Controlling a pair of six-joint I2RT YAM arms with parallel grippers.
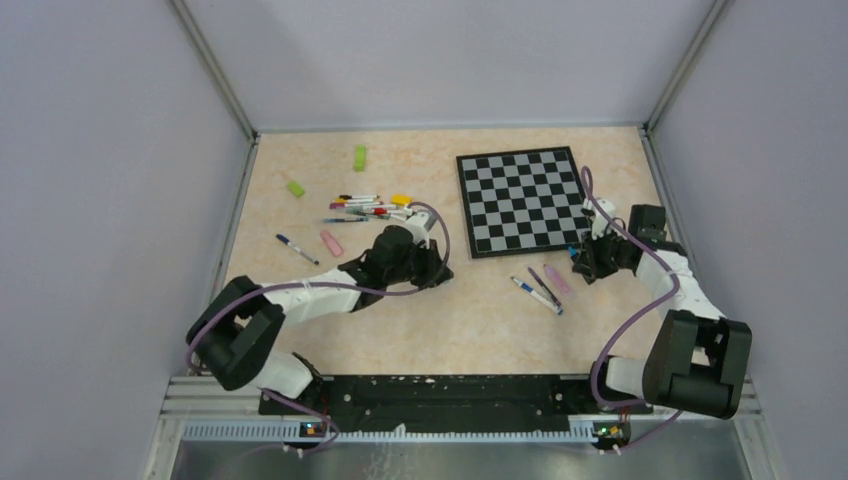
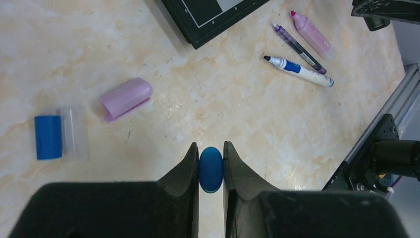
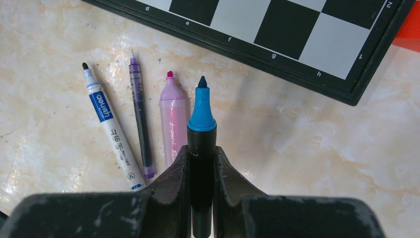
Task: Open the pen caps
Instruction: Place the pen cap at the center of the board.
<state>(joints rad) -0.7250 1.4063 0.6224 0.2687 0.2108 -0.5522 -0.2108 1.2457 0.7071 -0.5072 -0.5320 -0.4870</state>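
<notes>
Pen caps (image 2: 126,96) lie loose on the table (image 2: 247,124). Our left gripper (image 2: 211,151) pinches a blue cap (image 2: 211,171). Our right gripper (image 3: 201,151) clamps the uncapped blue-tipped pen (image 3: 201,111) by the chessboard (image 3: 297,29). This pair seems separated; next we should set the pen down beside the other uncapped pens (image 3: 141,124) and the cap by the loose caps.

A robot lab cell, shown by grey panel walls (image 1: 100,150), aluminium rails (image 1: 212,65) and a marbled tabletop (image 1: 480,320)
</notes>
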